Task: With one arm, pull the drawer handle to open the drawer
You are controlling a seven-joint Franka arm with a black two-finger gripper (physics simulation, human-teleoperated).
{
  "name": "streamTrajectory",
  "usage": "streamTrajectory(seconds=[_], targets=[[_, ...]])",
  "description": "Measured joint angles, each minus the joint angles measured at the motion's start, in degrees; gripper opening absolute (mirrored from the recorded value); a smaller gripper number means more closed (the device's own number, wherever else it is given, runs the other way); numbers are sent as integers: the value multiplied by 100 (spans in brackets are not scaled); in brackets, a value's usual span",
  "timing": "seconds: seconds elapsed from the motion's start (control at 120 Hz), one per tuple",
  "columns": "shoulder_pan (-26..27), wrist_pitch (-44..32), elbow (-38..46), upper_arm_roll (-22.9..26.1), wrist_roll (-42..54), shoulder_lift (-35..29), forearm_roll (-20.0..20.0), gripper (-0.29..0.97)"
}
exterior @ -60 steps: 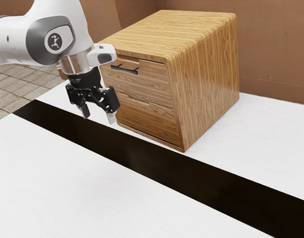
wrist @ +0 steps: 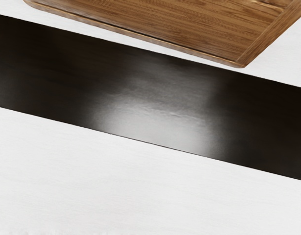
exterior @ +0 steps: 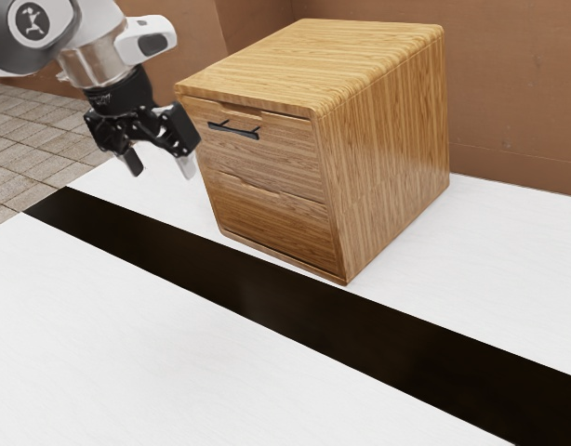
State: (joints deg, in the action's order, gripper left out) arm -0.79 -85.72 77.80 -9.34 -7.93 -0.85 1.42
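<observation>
We find the cabinet (exterior: pixel 383 139) standing on the table (exterior: pixel 127 362). Its upper drawer (exterior: pixel 267 160) sits flush and shut, and the slim black handle (exterior: pixel 234 130) runs across the top of that cabinet front. Our gripper (exterior: pixel 162 169) hangs clear of the cabinet's front face, fingers spread apart and empty. We judge the handle rigid, thin and smooth, and the drawer likely to slide with modest resistance. Recommended hold: the bar's middle, fingers above and below, with the pull straight out from the cabinet front.
</observation>
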Motion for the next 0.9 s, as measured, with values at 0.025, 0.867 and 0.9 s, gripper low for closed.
streamTrajectory(seconds=[0.025,0.867,0.9], targets=[[-81,5,-6,73,-292,14,2,68],[338,-1794,212,14,-5971,469,168,68],[302,-1837,255,-28,-6074,459,171,68]])
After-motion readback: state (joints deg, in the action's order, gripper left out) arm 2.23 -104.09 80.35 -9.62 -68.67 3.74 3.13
